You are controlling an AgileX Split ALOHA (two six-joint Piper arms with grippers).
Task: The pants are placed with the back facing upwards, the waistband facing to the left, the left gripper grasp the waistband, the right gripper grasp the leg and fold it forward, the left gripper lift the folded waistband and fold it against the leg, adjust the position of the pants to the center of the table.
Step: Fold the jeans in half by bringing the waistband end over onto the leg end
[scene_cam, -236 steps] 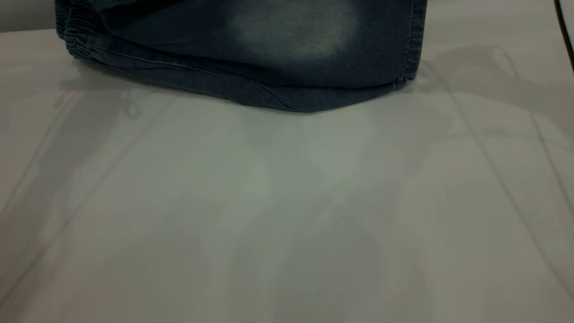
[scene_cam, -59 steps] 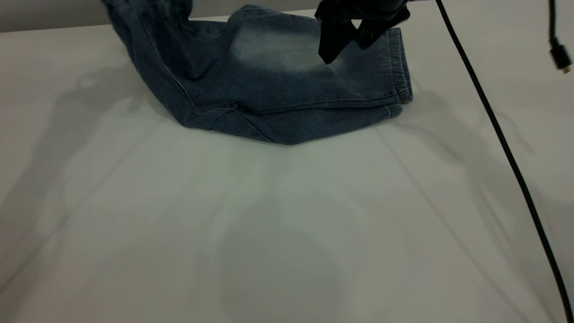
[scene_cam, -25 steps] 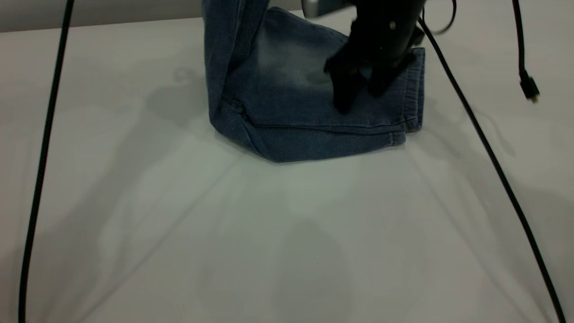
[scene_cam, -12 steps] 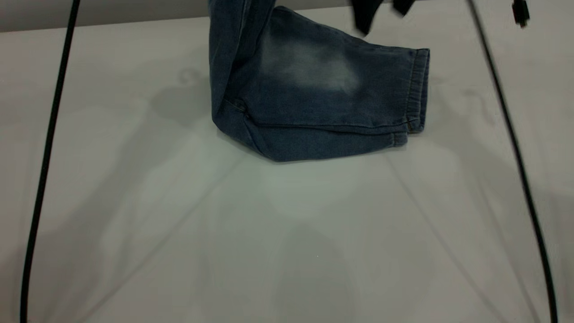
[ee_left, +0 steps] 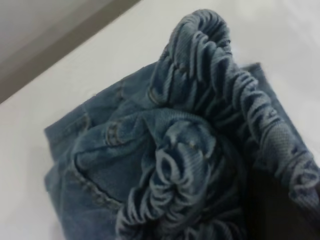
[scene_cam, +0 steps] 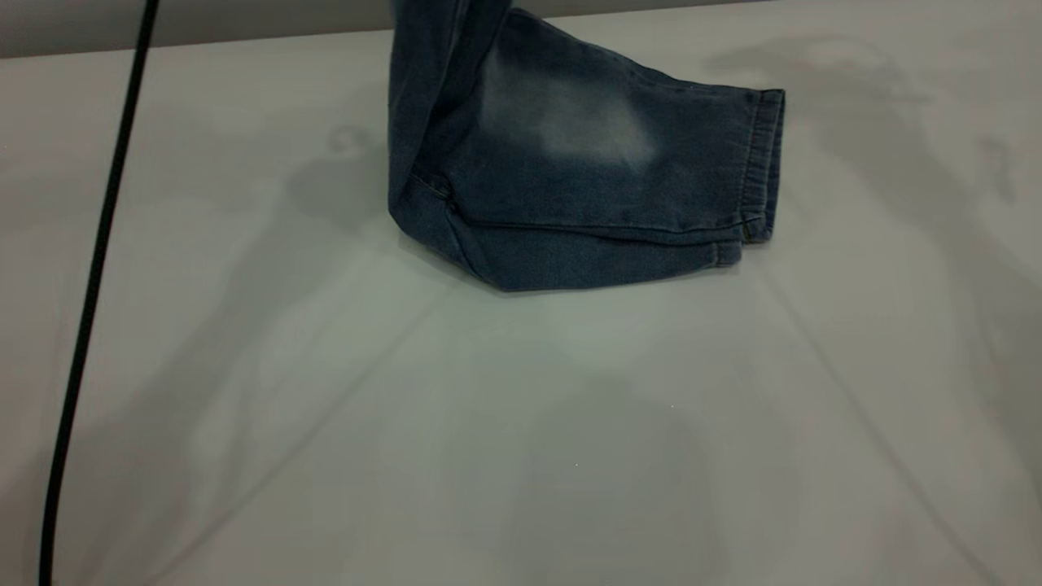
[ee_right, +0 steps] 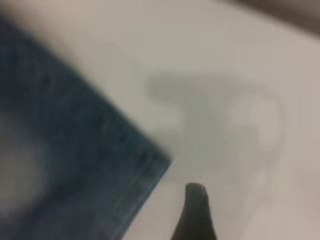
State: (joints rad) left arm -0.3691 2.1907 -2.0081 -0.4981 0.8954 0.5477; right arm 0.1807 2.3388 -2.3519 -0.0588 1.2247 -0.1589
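Note:
The pants lie folded lengthwise on the table, a little behind its middle. The leg, with its pale faded patch, lies flat, its stitched hem pointing right. The left end of the pants hangs upward and leaves the exterior view at the top. In the left wrist view the ruffled waistband is bunched close up, with my left gripper shut on it and mostly hidden by denim. My right gripper hovers open above bare table beside the hem corner; only one dark fingertip shows.
A black cable hangs down across the left side of the table. The table's back edge runs just behind the pants. Bare table surface extends in front of and to both sides of the pants.
My right gripper has lifted off the leg and left the exterior view, taking its cables with it. The waistband end has been raised and carried right; the pants now sit nearer.

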